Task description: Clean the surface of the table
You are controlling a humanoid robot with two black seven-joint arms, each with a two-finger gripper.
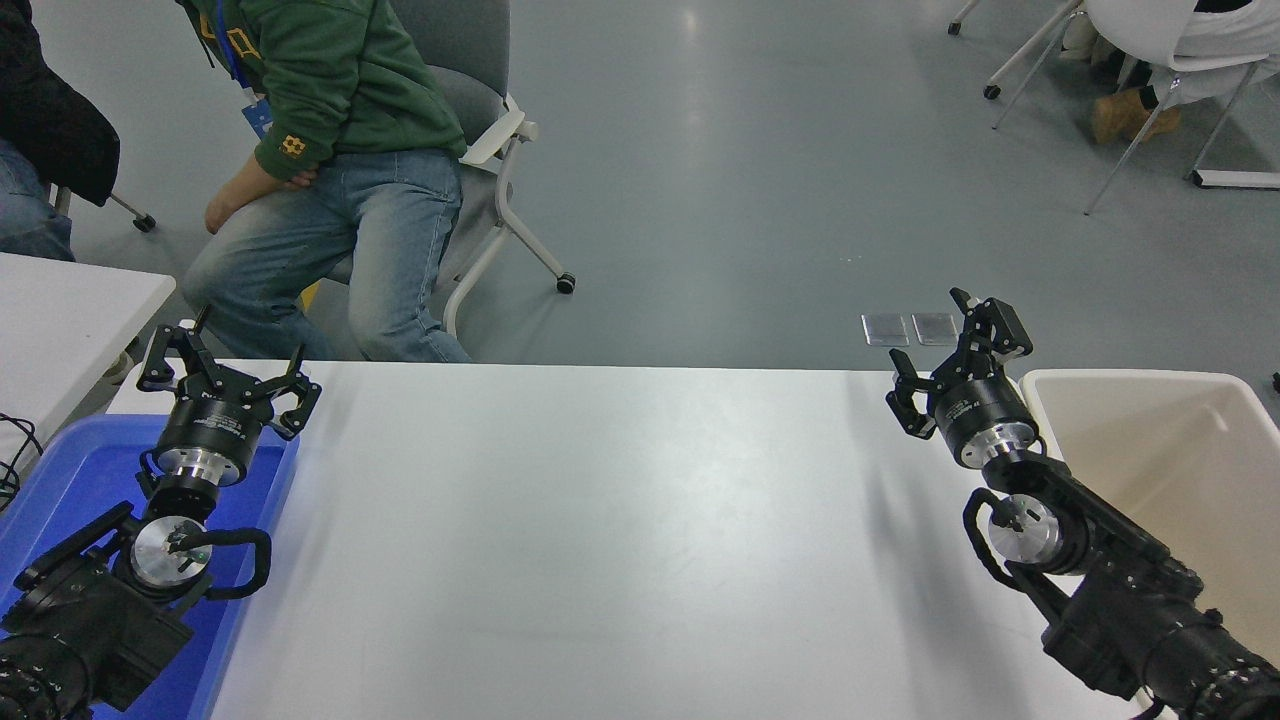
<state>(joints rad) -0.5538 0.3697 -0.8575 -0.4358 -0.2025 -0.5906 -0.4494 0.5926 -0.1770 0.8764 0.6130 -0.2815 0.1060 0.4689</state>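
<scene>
The table surface (620, 540) is a wide white top with rounded corners, and nothing lies on it. My right gripper (955, 360) hangs open over its far right corner, fingers spread with nothing between them. My left gripper (225, 375) is parked open at the far left, above the edge of a blue tray.
A blue tray (60, 480) sits at the left end of the table and a beige bin (1180, 480) at the right end. A person in a green top (330, 150) sits on a chair beyond the far edge. A smaller table (60, 310) stands at the left.
</scene>
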